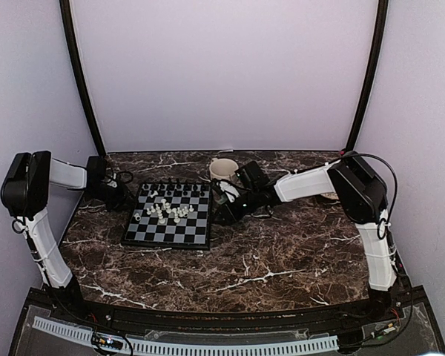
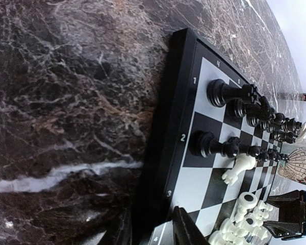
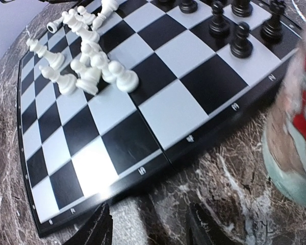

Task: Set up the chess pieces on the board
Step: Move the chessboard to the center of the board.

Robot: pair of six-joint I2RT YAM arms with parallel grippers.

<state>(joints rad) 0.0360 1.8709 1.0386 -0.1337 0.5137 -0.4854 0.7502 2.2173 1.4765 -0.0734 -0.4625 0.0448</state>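
The black half of the set-up looks done and the white half is the step in hand. The black pieces (image 1: 174,186) stand upright in two tidy rows along the far side of the board (image 1: 167,236), while the white pieces (image 1: 165,212) sit bunched in a loose heap around the middle squares. Several of them lean or lie on their sides, and the two near rows are bare. The board itself lies flat on the dark veined worktop (image 1: 282,252), left of centre, with a mug (image 1: 222,169) just off its far right corner. The right gripper (image 3: 149,227) hovers low over the worktop just beside the board's right edge. Its fingers are parted and there is nothing between them. The left gripper (image 1: 123,197) is closing on the board's left edge, near the far left corner. Both of its fingertips show in the wrist view, still partly parted. The next move probably calls for the left gripper to grip the board's edge and shift the board. After that, a white piece on the outer fringe of the heap would be easiest to single out, as the cluster is tight and neighbours may topple or roll. The piece then has to be stood upright on a near-row square. The pieces are tiny, smooth and narrow-based, so a centred pinch and a gentle release look important.
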